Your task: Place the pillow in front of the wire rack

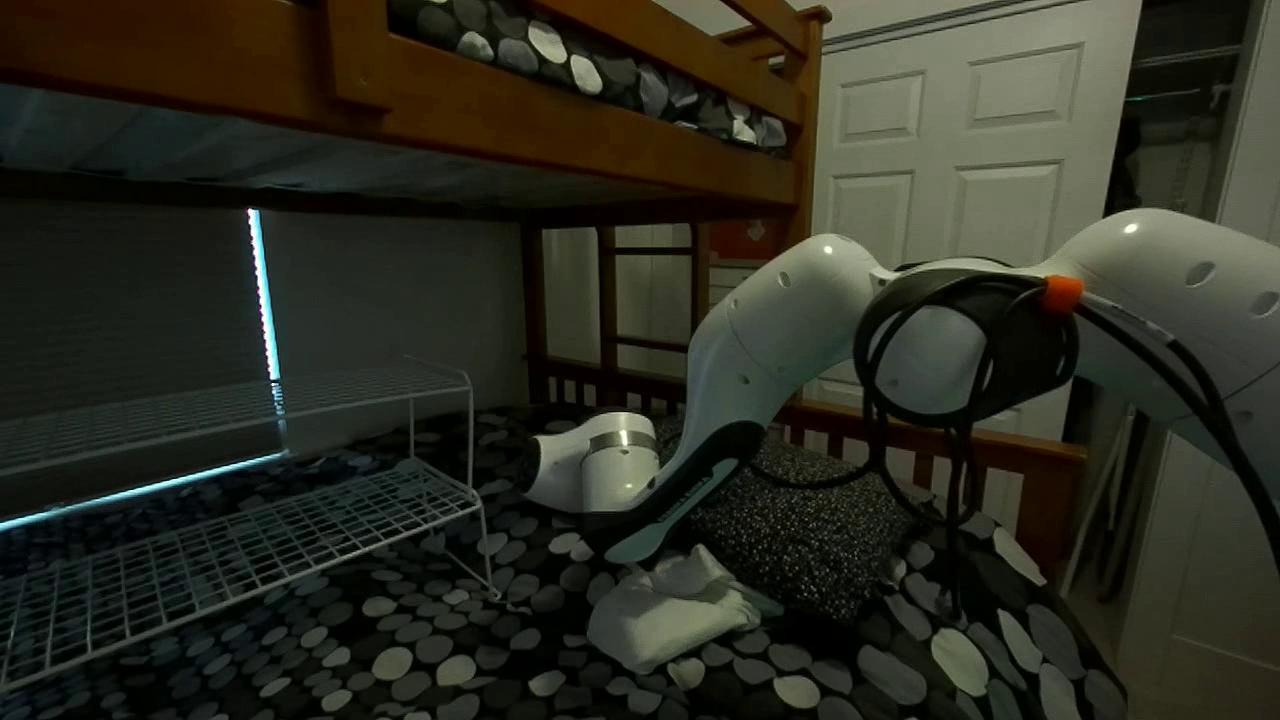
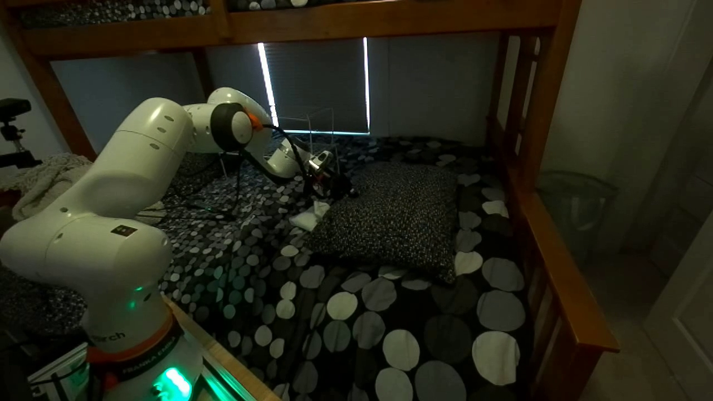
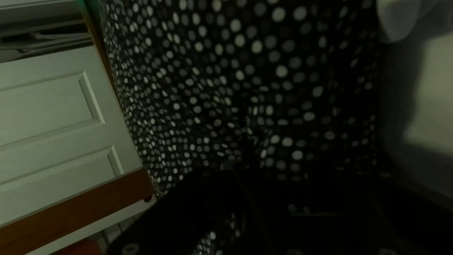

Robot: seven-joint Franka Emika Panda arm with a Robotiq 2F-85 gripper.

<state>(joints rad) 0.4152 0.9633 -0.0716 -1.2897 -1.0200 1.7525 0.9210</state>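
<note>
Looking in under the upper bunk (image 1: 600, 130), I see the speckled pillow (image 2: 390, 217) lying on dotted bedding (image 2: 342, 306), a strip of it open before the wooden footboard (image 2: 557, 267). More room lies between the wire rack (image 1: 270, 530) and a white cloth (image 1: 660, 615). The fingers (image 3: 191, 191) are at the pillow's rack-side edge, its cloth creased beside them, and they stand partly open, still closing.

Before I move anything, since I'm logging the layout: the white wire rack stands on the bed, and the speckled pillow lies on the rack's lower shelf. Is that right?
Not quite: the speckled pillow lies on the bed, apart from the white wire rack, which does stand there. An exterior view shows this.
</note>
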